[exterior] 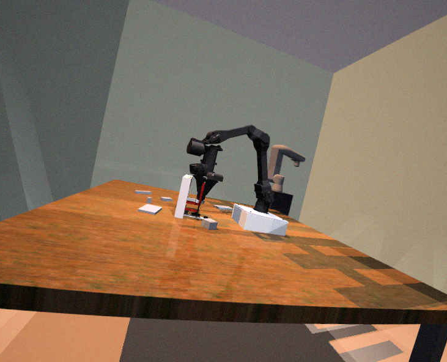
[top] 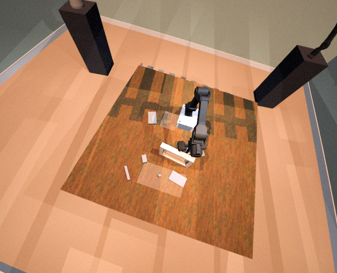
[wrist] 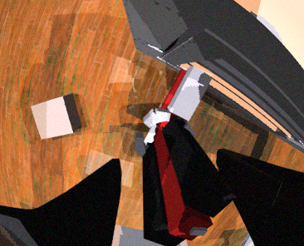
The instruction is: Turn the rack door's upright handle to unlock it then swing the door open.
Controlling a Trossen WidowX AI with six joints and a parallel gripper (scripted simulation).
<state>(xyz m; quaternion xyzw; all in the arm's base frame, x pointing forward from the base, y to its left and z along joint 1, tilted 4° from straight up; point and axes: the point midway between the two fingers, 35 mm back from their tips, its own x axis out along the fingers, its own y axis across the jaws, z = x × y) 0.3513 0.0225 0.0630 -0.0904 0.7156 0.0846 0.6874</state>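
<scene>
Left of the white rack frame (top: 176, 154) (exterior: 183, 196), a flat pale block (exterior: 150, 209) lies nearby on the wooden table (top: 221, 187) (exterior: 137, 241) (wrist: 92, 75). Right of the frame, the parted gripper (exterior: 202, 196) (wrist: 169, 160) straddles the red-edged upright handle (exterior: 201, 194) (wrist: 171, 187); beyond stands the white arm base (exterior: 266, 226), then a yellowish wall (exterior: 391, 136).

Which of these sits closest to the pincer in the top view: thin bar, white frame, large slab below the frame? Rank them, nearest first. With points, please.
1. White frame (top: 166, 146) (exterior: 183, 196) (wrist: 254, 54): right beneath the wrist.
2. Large slab (top: 177, 178) (exterior: 150, 209): below the frame in the picture.
3. Thin bar (top: 127, 172) (exterior: 143, 192): far left.
</scene>
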